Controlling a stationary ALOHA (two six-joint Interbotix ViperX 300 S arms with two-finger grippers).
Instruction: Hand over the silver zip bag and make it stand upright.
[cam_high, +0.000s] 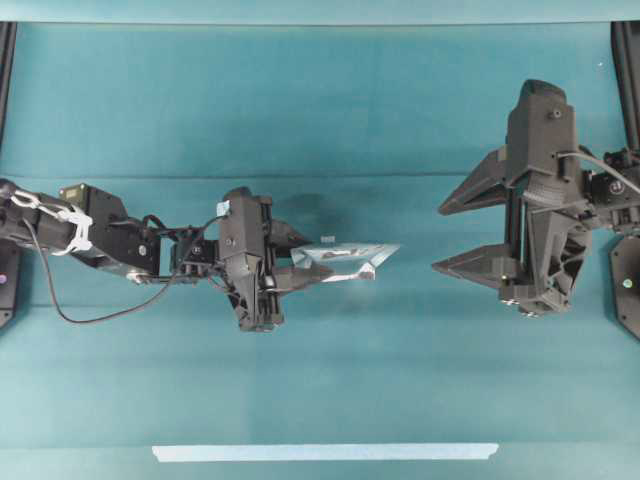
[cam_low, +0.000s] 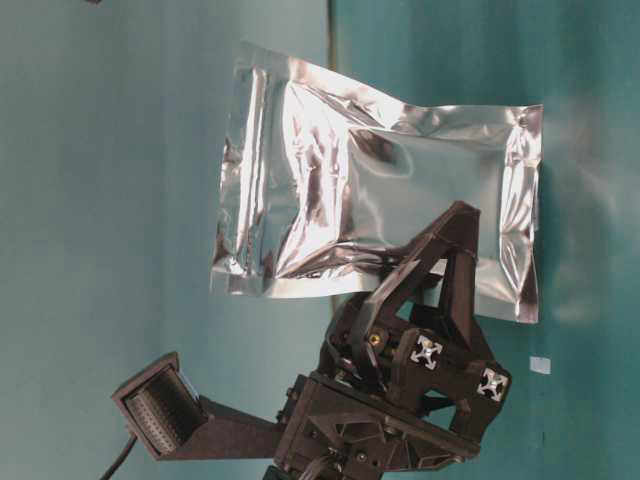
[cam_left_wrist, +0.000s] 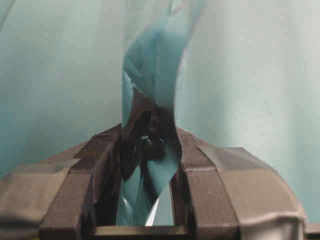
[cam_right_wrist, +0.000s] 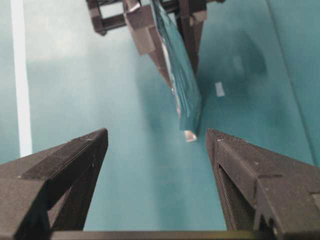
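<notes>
The silver zip bag (cam_high: 352, 258) is held upright on the teal table, edge-on to the overhead view. My left gripper (cam_high: 305, 262) is shut on its left end. From table level the crinkled foil bag (cam_low: 380, 200) spreads wide, with the left gripper (cam_low: 432, 245) pinching its lower edge. In the left wrist view the bag (cam_left_wrist: 152, 65) rises twisted from between the shut jaws (cam_left_wrist: 149, 142). My right gripper (cam_high: 440, 238) stands open a short way to the bag's right, apart from it. In its own view the bag's free end (cam_right_wrist: 184, 95) stands ahead of the open, empty right gripper (cam_right_wrist: 156, 137).
A long pale tape strip (cam_high: 325, 452) lies along the table's near edge and also shows as the strip (cam_right_wrist: 20, 75) in the right wrist view. A small white scrap (cam_right_wrist: 219, 89) lies on the table just behind the bag. Dark frame posts stand at both table sides.
</notes>
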